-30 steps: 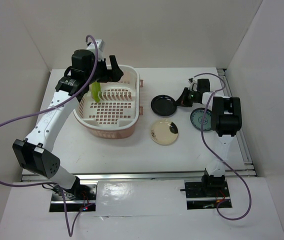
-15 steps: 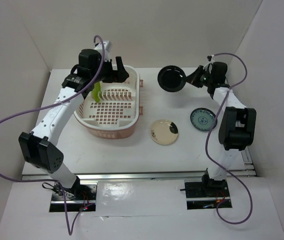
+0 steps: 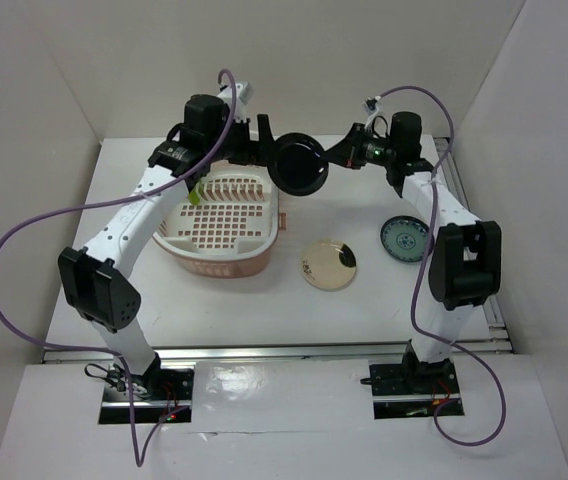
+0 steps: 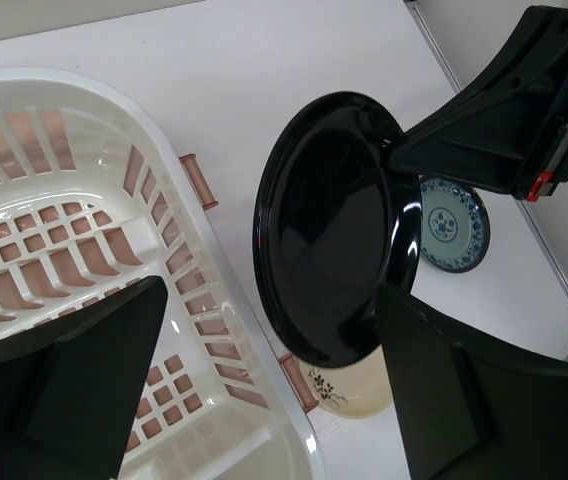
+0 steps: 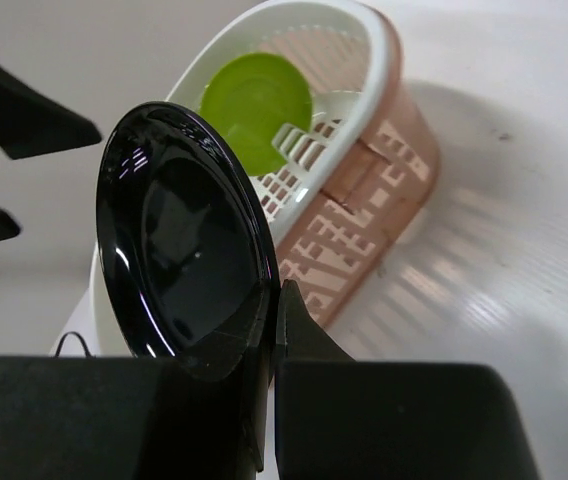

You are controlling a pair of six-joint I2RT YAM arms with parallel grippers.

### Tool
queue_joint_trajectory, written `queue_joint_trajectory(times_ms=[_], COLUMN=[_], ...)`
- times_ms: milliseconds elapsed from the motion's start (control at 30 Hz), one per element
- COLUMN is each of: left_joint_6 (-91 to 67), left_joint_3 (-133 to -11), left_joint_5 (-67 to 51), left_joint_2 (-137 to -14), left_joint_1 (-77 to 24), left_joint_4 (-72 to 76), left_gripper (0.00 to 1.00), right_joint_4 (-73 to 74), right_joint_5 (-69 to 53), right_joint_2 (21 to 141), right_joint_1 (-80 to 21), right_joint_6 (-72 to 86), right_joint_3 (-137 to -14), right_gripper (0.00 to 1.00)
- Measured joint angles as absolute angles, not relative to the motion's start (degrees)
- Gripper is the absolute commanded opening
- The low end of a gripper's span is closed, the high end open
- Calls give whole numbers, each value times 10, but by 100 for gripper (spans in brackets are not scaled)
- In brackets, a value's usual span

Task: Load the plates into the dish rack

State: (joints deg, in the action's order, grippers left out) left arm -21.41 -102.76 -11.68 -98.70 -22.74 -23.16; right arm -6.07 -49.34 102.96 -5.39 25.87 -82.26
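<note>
With only the green plate standing in the rack, I am pinching the black plate by its rim in my right tool, in the air beside the rack, before my wide-open, empty left tool, while the cream plate and teal plate are waiting on the tabletop.

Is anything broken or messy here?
Nothing looks broken or spilled. The right gripper holds the black plate on edge in the air beside the open left gripper; the green plate stands in the dish rack; the cream plate and blue plate lie flat.
</note>
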Motion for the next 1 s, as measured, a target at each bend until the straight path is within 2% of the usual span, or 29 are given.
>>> queue_joint_trajectory(times_ms=[100,200,233,267,400,467,567,600,633,667,833,1000], left_joint_6=[-214,-215,-216,-217,-218,-217,-220,-227,-233,-237,-226,-194], left_joint_3=[-1028,-1027,-1027,-1027,-1026,-1025,-1023,-1023,-1023,-1024,-1032,-1082], left_joint_5=[-116,-116,-116,-117,-119,-122,-123,-126,-133,-134,-109,-24], left_joint_2=[-988,-988,-988,-988,-988,-988,-988,-988,-988,-988,-997,-1015], left_joint_1=[-232,-232,-233,-233,-235,-237,-239,-239,-238,-237,-240,-242], left_joint_4=[-231,-230,-229,-227,-223,-221,-219,-217,-211,-207,-235,-277], left_gripper=[93,79,72,59,38,36,17,8,0,0,0,0], right_joint_4=[-70,-84,-88,-91,-100,-106,-109,-109,-110,-110,-117,-109], right_joint_5=[-509,-521,-524,-527,-534,-535,-532,-531,-529,-529,-529,-500], right_joint_2=[1023,1014,1011,1007,997,995,995,995,995,995,992,990], right_joint_1=[-63,-65,-65,-67,-69,-71,-76,-76,-76,-76,-85,-84], right_joint_6=[262,268,270,272,279,281,284,284,281,284,290,285], right_joint_3=[-823,-823,-823,-823,-823,-823,-823,-823,-822,-822,-822,-822], right_gripper=[0,0,0,0,0,0,0,3,64,100,100,100])
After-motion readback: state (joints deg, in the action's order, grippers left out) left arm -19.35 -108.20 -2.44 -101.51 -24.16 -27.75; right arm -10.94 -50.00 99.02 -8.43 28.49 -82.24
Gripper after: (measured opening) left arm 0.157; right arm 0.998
